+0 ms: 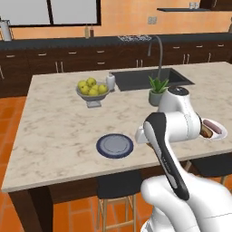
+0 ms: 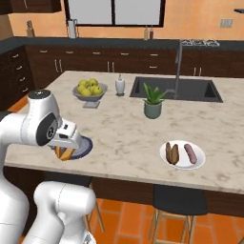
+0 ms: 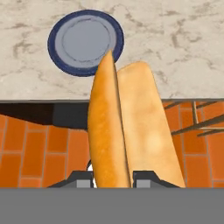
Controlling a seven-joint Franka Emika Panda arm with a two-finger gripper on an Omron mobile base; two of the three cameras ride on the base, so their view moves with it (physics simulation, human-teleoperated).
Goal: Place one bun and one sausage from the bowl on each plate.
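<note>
from my seat, starting at the left: the apple bowl (image 1: pixel 93 93) stands well back on the marble island (image 1: pixel 59 127), with a small white jar (image 1: pixel 110 82) just beside it. nearer the front edge lies the dark blue plate (image 1: pixel 114 145), bare, with open counter to its left and behind it.

the gripper (image 3: pixel 113 178) is clamped on a bun (image 3: pixel 127 131), a split golden roll held lengthwise between the fingers (image 3: pixel 81 179). in the hand view the bun's far tip overlaps the plate's (image 3: pixel 85 43) near rim, while most of its length hangs over the orange floor tiles (image 3: pixel 39 148) past the counter's front edge. in the right base view the bun (image 2: pixel 64 152) shows under the hand, right at the blue plate's (image 2: pixel 85 147) near side by the counter edge; i can't tell whether it touches the rim.

moving right, a potted plant (image 2: pixel 153 102) stands near the sink (image 2: pixel 190 89) and its faucet (image 2: pixel 178 66), well apart from the plate. further right sits the white plate (image 2: pixel 183 155), close to the front edge, carrying a bun and a sausage (image 2: pixel 190 152) side by side. there is bare marble between the two plates. dark stools (image 2: pixel 181 200) sit tucked under the island's front.
</note>
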